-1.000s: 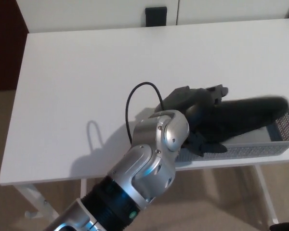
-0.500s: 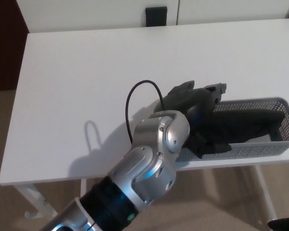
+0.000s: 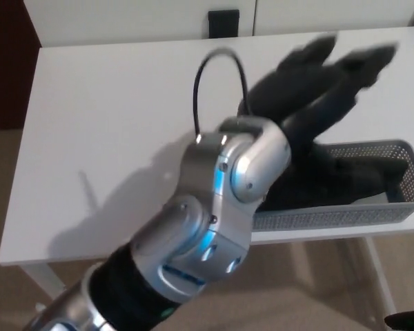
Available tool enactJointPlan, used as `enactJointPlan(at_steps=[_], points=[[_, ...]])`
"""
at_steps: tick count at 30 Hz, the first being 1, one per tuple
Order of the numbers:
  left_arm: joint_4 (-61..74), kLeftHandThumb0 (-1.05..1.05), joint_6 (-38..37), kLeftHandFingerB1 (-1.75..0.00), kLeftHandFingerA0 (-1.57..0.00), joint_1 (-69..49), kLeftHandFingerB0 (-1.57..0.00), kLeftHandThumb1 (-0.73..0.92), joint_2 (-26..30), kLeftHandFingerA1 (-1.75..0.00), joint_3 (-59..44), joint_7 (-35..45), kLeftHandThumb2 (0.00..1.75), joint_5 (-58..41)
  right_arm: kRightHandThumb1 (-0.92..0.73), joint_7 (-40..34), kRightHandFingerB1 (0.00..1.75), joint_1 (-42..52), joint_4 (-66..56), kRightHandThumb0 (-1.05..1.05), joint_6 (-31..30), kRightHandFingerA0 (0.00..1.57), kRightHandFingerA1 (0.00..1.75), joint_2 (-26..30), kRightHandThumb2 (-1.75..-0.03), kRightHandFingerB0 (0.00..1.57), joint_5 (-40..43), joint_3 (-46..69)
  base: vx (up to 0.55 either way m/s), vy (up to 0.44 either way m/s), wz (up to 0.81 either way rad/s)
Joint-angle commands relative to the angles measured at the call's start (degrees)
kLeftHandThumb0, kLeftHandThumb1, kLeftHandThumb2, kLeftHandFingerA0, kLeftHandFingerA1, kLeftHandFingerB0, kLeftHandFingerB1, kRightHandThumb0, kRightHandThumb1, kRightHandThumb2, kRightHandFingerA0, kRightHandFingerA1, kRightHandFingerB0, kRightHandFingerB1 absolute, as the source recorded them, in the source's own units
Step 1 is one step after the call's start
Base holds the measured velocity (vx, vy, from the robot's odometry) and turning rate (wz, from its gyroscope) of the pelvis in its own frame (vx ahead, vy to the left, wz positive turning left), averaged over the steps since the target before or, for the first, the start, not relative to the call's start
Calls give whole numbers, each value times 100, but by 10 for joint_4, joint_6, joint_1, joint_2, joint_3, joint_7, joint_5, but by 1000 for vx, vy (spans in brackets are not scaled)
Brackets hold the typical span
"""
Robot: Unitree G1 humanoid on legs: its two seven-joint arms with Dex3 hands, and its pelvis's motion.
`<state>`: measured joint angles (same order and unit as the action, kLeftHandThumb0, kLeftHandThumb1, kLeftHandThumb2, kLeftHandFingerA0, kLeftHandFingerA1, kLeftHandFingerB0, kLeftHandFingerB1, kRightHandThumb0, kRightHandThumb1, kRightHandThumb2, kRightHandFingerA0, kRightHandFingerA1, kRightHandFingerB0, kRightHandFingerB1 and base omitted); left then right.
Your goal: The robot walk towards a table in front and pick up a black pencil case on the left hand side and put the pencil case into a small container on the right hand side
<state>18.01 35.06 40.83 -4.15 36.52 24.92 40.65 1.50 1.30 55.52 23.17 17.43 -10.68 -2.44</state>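
Note:
The black pencil case point(image 3: 352, 178) lies inside the small grey mesh container point(image 3: 345, 214) at the table's front right edge. My left hand point(image 3: 317, 83) is raised above the container, blurred by motion, with its fingers spread apart and nothing in them. Its silver forearm and wrist point(image 3: 228, 186) fill the middle of the head view and hide the container's left end. Only a dark tip of my right hand shows, at the bottom right corner.
The white table point(image 3: 110, 124) reaches from the left to past the right picture edge. A black object point(image 3: 223, 22) stands against the white cabinet behind the table. Beige floor lies below the table's front edge.
My left hand has let go of the pencil case, which now rests in the container. The hand has lifted up and away with its fingers spreading.

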Motion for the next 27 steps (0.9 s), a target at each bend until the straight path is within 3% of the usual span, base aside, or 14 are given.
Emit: enactJointPlan(at_steps=[1, 6, 9, 10, 11, 12, 13, 15, 16, 17, 18, 19, 23, 27], points=[[203, -85, 45, 0, 0, 74, 0, 58, 39, 0, -71, 102, 59, 25, -50, 9, 48, 11, 5, -24, -9, 82, 53, 13, -54, 66, -2, -2, 0, 0, 0], [398, -81, 50, 0, 0, -21, 0, 58, 97, 0, -107, 153, 59, -3, -50, 13, 48, 29, -1, -23, -14, 78, 52, 11, -54, 66, 1, -2, 0, 0, 0], [415, -81, 50, 0, 0, -33, 0, 58, 106, 0, -109, 153, 59, -10, -50, 14, 48, 30, -1, -23, -13, 78, 52, 12, -54, 66, 1, -2, 0, 0, 0], [419, -84, -152, -8, 0, -216, 0, 49, 98, 0, -158, 125, 87, -96, -51, 20, 47, 40, 5, -22, -14, 77, 52, 11, -55, 64, 5, -1, 0, 0, 0], [420, -80, -287, -15, -2, -371, -9, 48, 123, -5, -187, 108, 85, -186, -51, 18, 47, 46, 12, -22, -9, 76, 52, 13, -55, 65, 2, -3, 0, 0, 0], [420, -80, -350, -15, -2, -470, -9, 48, 159, -5, -199, 102, 85, -254, -51, 12, 47, 49, 17, -22, -1, 76, 52, 15, -55, 65, -4, -6, 0, 0, 0], [420, -76, -408, -26, -5, -576, -8, 46, 199, -19, -198, 86, 87, -302, -51, 7, 48, 55, 21, -20, 2, 76, 52, 12, -55, 65, -6, -8, 0, 0, 0], [420, -76, -422, -26, -5, -594, -8, 46, 205, -19, -201, 84, 87, -308, -51, 7, 48, 56, 21, -20, 2, 76, 52, 12, -55, 65, -6, -8, 0, 0, 0], [420, -38, -424, -48, -1, -671, 0, 39, 248, -51, -209, 118, 100, -358, -52, 8, 47, 58, 21, -22, 2, 75, 52, 11, -55, 64, -5, -7, 0, 0, 0], [420, -38, -423, -48, -1, -762, 0, 39, 302, -51, -218, 162, 100, -417, -52, 9, 47, 61, 21, -22, 2, 75, 52, 10, -55, 64, -2, -6, 0, 0, 0], [420, -79, -407, -28, -17, -815, -19, 77, 323, -34, -238, 205, 63, -436, -52, 7, 47, 62, 23, -19, 1, 75, 52, 10, -55, 65, -2, -6, 0, 0, 0], [420, -79, -397, -28, -17, -844, -20, 79, 329, -33, -256, 231, 64, -440, -52, 3, 48, 62, 26, -19, 3, 75, 52, 10, -55, 65, -3, -6, 0, 0, 0], [335, -88, -443, -28, -19, -934, -18, 58, 336, -31, -329, 279, 59, -453, -51, -12, 48, 60, 34, -19, 5, 76, 52, 7, -55, 66, -7, -8, 0, 0, 0], [194, -81, -495, -29, -22, -990, -17, 49, 340, -33, -407, 295, 58, -445, -51, -25, 48, 58, 50, -17, 8, 78, 53, 1, -54, 66, -7, -7, 0, 0, 0]])
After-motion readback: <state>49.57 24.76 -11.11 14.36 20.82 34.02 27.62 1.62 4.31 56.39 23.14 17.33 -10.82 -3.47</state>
